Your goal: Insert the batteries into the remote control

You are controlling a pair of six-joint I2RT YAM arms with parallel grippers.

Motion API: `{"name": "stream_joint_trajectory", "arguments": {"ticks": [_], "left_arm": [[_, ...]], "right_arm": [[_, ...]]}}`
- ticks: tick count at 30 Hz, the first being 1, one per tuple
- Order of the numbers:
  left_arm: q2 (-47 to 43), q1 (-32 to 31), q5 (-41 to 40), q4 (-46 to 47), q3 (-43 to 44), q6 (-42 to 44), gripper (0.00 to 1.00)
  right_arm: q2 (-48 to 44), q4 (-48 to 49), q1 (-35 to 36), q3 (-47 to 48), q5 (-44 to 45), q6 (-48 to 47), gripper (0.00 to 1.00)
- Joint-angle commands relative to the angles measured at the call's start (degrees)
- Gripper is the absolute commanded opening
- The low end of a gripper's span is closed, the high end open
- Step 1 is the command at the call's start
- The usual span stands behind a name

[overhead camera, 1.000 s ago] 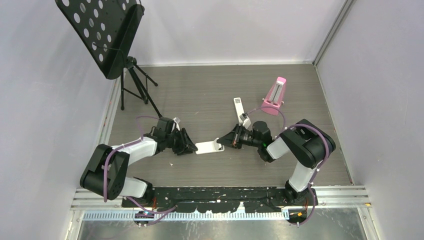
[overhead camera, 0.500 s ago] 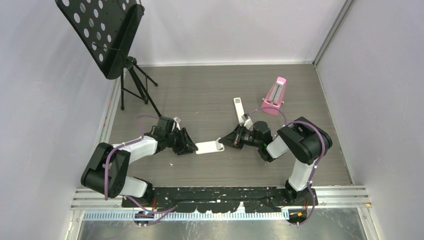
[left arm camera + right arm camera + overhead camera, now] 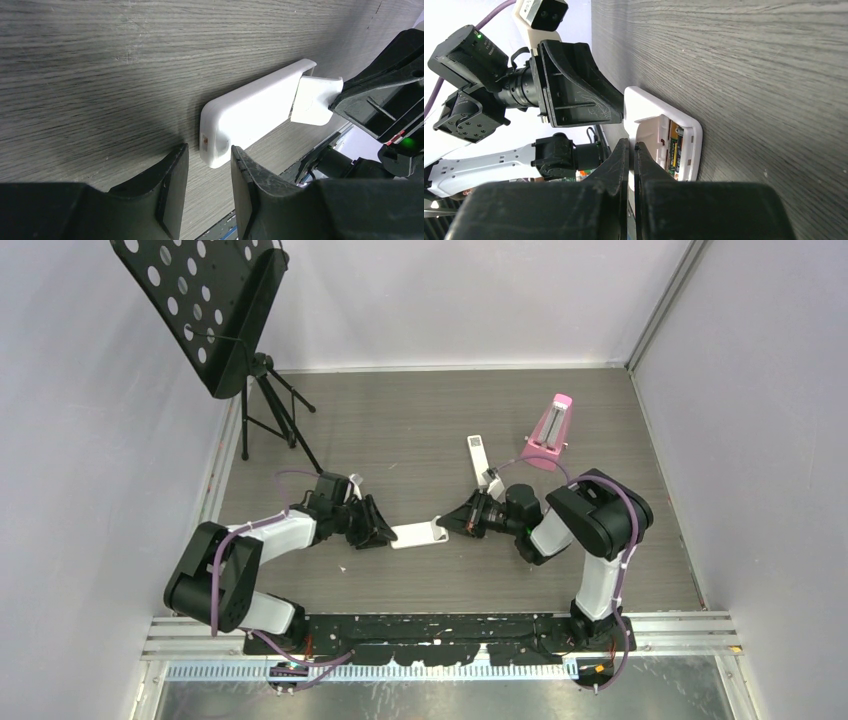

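Risks:
- Battery cover [image 3: 314, 100] is tilted up over the open bay at the right end of the remote control [image 3: 415, 535]. A push slightly off the line of the slide would likely jam it or keep it from seating.
- If the left end is not truly braced, a push from the right would probably skate the whole remote leftward across the table [image 3: 400, 430] instead of seating the cover.
- Batteries [image 3: 675, 150] show in the open bay. A cover edge riding up over one could lift it out.

Positions:
- The remote lies flat near the middle of the table, long axis left to right, between the two arms.
- Left fingers [image 3: 165, 190] stand partly apart, with the remote's left end just in the gap between their tips. Cannot tell whether they clamp it or only butt against it.
- Right fingers [image 3: 616, 170] are closed together with the edge of the cover between them. Their tips touch the outer right edge of the cover, so this reads as a pinch rather than a push.
- The open bay lies just beyond those tips.
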Motion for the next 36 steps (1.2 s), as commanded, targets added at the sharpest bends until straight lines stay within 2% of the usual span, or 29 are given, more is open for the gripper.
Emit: {"name": "stream_joint_trajectory", "arguments": {"ticks": [1, 11, 20, 26, 32, 36], "left_arm": [[0.8, -0.1, 0.4, -0.3, 0.8, 0.6, 0.39], [0.5, -0.1, 0.7, -0.2, 0.6, 0.3, 0.36], [0.8, -0.1, 2.1, 0.6, 0.7, 0.2, 0.36], [0.9, -0.1, 2.5, 1.1, 0.7, -0.1, 0.36], [0.9, -0.1, 2.2, 0.7, 0.9, 0.0, 0.38], [0.9, -0.1, 2.0, 0.5, 0.9, 0.1, 0.39]], "right_arm": [[2.4, 4.5, 0.0, 0.0, 2.4, 0.0, 0.01], [2.5, 6.2, -0.1, -3.7, 8.0, 1.1, 0.01], [8.6, 14.0, 0.2, -3.3, 5.7, 4.5, 0.01], [8.9, 13.8, 0.4, -3.8, 6.0, 4.2, 0.01], [6.1, 10.2, 0.4, -4.7, 6.7, 2.4, 0.16], [2.1, 2.6, 0.4, -3.6, 7.1, -0.1, 0.22]]}}
